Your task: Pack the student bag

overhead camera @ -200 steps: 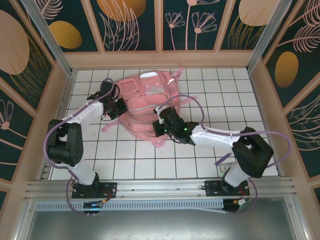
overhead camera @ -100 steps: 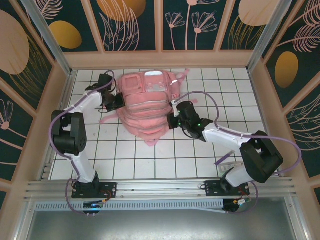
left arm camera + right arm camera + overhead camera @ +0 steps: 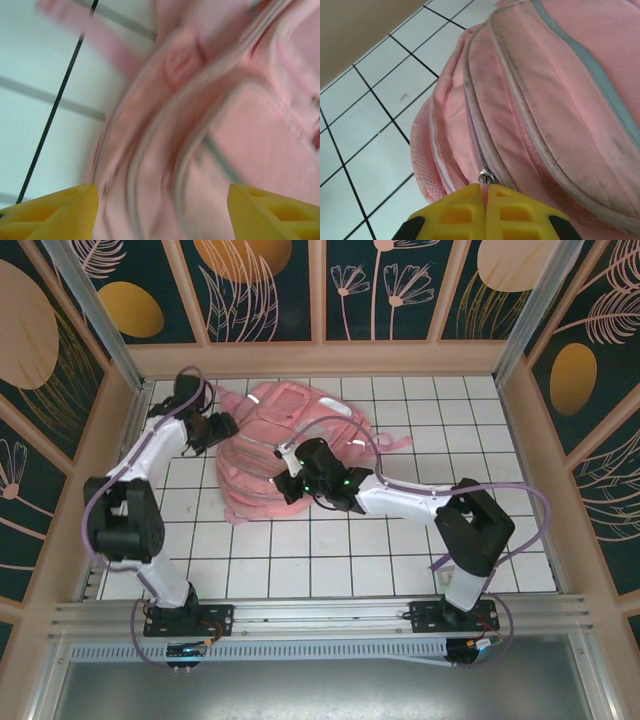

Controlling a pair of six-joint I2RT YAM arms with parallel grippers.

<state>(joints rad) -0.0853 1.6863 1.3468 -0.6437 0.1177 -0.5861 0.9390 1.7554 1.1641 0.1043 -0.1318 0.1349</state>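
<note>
Student bag [image 3: 555, 85], right gripper [image 3: 486, 192] nipping zipper [image 3: 485, 176] — seemingly

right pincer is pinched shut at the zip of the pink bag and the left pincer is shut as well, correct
Not quite. The left pincer is open, not shut: the left wrist view shows its yellow fingers standing wide apart over the student bag. The rest holds: the right pincer is pinched shut at the zip pull of the pink bag.
</note>
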